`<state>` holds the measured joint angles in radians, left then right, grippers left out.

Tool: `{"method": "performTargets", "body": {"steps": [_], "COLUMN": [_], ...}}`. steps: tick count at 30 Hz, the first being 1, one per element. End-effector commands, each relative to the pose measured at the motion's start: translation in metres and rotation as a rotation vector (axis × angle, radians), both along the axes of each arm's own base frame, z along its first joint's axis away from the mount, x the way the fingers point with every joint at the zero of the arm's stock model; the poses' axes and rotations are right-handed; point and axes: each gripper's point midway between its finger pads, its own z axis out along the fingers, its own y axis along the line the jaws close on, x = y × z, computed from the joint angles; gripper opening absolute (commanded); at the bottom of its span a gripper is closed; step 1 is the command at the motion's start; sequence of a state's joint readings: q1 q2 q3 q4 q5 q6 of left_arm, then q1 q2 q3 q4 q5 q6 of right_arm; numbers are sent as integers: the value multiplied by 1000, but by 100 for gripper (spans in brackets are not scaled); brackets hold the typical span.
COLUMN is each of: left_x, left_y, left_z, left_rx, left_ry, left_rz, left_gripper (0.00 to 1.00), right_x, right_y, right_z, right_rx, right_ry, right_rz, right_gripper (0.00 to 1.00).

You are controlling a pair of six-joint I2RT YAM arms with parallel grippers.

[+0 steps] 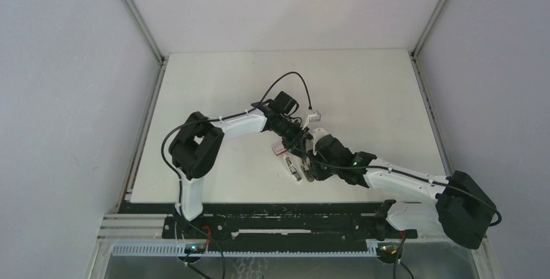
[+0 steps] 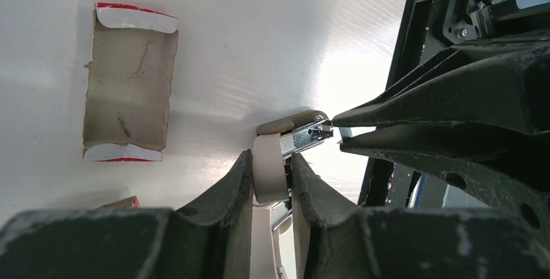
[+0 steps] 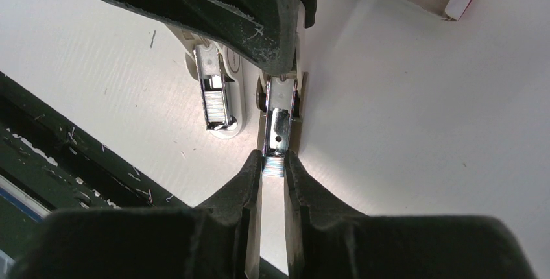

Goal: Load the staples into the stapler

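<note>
Staples (image 3: 273, 167) pinched by right tool (image 3: 272, 159); left tool (image 2: 271, 161) grips stapler (image 2: 290, 122).

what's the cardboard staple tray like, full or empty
Almost empty: the tray lies open side up, showing bare cardboard with only a couple of stray staples.

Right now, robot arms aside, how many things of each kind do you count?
Staplers: 2, the stapler in the left fingers, a second white one lying loose
Staples: 2 strips, one in the right fingers, one in the loose stapler
Cardboard box parts: 2, an open tray, a red-edged scrap half hidden
Total: 6
</note>
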<state>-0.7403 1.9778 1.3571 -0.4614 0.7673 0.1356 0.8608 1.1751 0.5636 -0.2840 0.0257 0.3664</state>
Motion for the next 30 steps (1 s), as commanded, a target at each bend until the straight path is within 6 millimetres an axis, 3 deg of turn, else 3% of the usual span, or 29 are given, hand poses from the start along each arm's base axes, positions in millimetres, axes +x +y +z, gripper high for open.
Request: {"method": "performTargets", "body": {"steps": [1,11,20,30], "left_x": [11,15,16,16], "left_y": [-11,-7,-7,-7], "left_z": [15,14,14,15], "left_rx": [-56,-60,-65,-70], "left_ry": [-41,-41,-40,-36], "left_rz": [-19,2,3,1], "left_gripper": [20,44,33,31], "right_x": [6,8,12,12], "right_y": [10,13,13,14], "right_z": [5,1,-3,-8], "right_rx": [37,32,1,-15], "right_ry": [-23,-27,-34,-30], "right_rz": [-11,-3,8,26], "right_gripper": [12,12,12,12]}}
